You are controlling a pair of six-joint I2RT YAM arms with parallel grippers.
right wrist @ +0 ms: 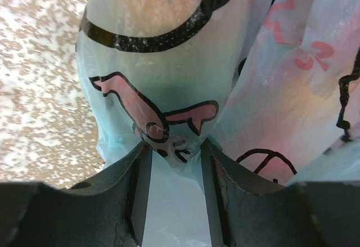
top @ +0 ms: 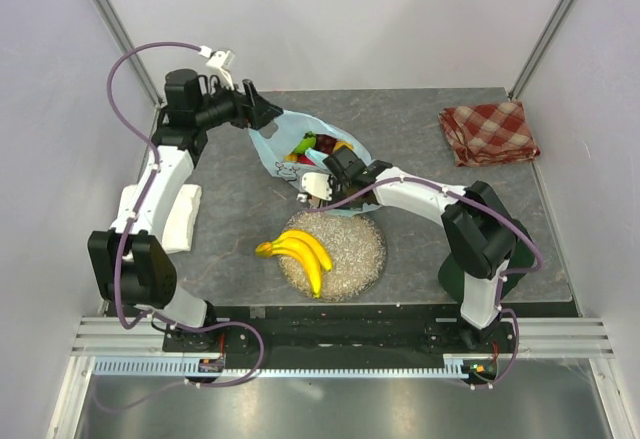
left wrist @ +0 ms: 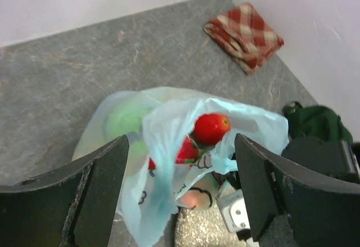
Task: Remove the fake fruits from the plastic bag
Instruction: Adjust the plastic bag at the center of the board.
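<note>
The light blue plastic bag [top: 283,149] lies on the grey table, its mouth facing up. Inside it show a red apple [left wrist: 211,128], a pink-red dragon fruit [left wrist: 188,151] and a green mango [left wrist: 121,120] seen through the film. The yellow banana bunch [top: 300,249] lies outside the bag on a speckled round plate [top: 355,259]. My left gripper [top: 262,114] is open, its fingers [left wrist: 107,174] wide apart above the bag's far end. My right gripper [top: 322,181] is partly open on the bag's printed plastic [right wrist: 169,106] at its near edge, by the plate.
A red checkered cloth [top: 488,131] lies folded at the table's far right corner and also shows in the left wrist view [left wrist: 243,36]. White walls enclose the table on three sides. The right arm's dark base [top: 443,338] stands at the near right.
</note>
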